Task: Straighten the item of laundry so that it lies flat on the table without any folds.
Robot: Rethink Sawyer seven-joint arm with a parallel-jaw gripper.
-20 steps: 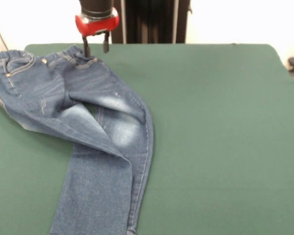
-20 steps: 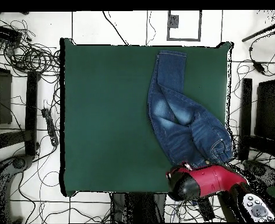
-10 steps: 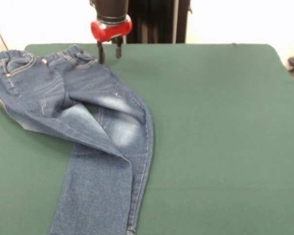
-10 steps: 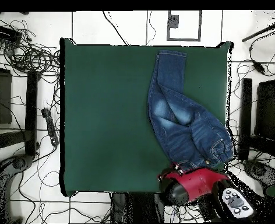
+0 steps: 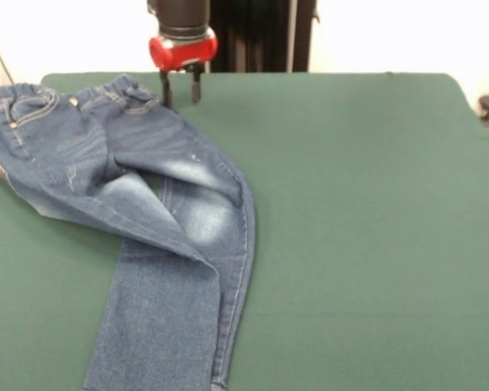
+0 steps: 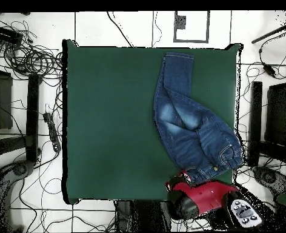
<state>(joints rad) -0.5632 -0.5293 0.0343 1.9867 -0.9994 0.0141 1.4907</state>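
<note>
Open end effector (image 5: pixel 179 90) hangs empty beside the jeans (image 5: pixel 138 220) on the green table (image 5: pixel 367 204), cables (image 6: pixel 30 60) around.

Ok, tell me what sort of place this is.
Probably a robotics lab, not a home. A green table stands among loose cables on a tiled floor, and a robot gripper hangs beside jeans laid out on it.

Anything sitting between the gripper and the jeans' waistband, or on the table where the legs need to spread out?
Nothing visible. The gripper hangs open just beside the waistband end of the jeans, with only bare table between them. The green top around the jeans holds no other objects in either view, so the crossed legs have free room to spread.
</note>
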